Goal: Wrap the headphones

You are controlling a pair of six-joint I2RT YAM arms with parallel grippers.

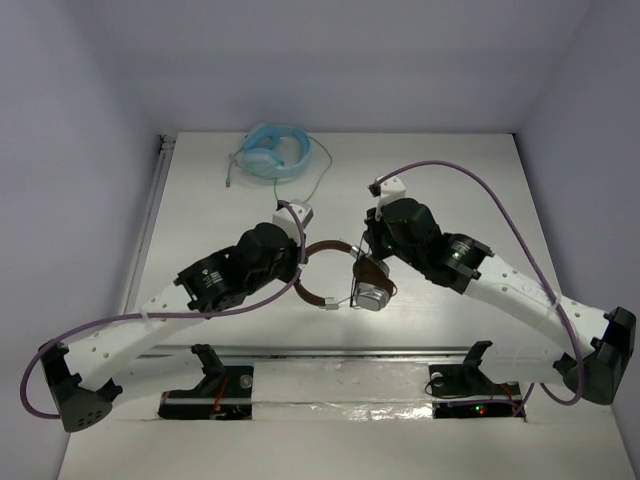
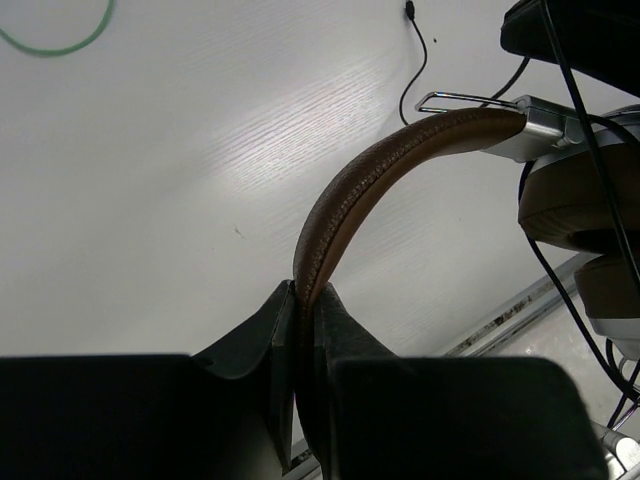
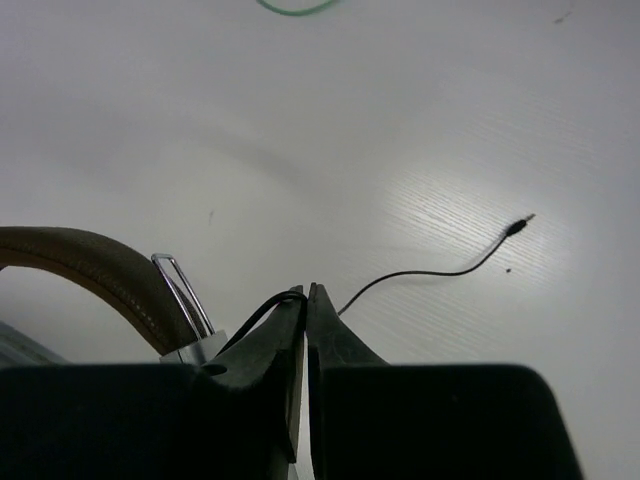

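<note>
The headphones [image 1: 372,297] are held up between my arms at the table's middle, their brown headband [image 1: 325,245] arching left and the silver earcups hanging together. My left gripper [image 1: 299,264] is shut on the headband; the left wrist view shows the band [image 2: 380,170] pinched between the jaws of the left gripper [image 2: 305,295], with the ear pads [image 2: 570,200] at right. My right gripper [image 1: 365,256] is just above the earcups. In the right wrist view it [image 3: 305,292] is shut on the thin dark cable [image 3: 430,272], whose plug [image 3: 517,227] lies on the table.
Light blue headphones [image 1: 272,150] with a green cable [image 1: 320,165] lie at the back of the table. A metal rail [image 1: 340,352] runs along the near edge. White walls stand at the left, the right and the back.
</note>
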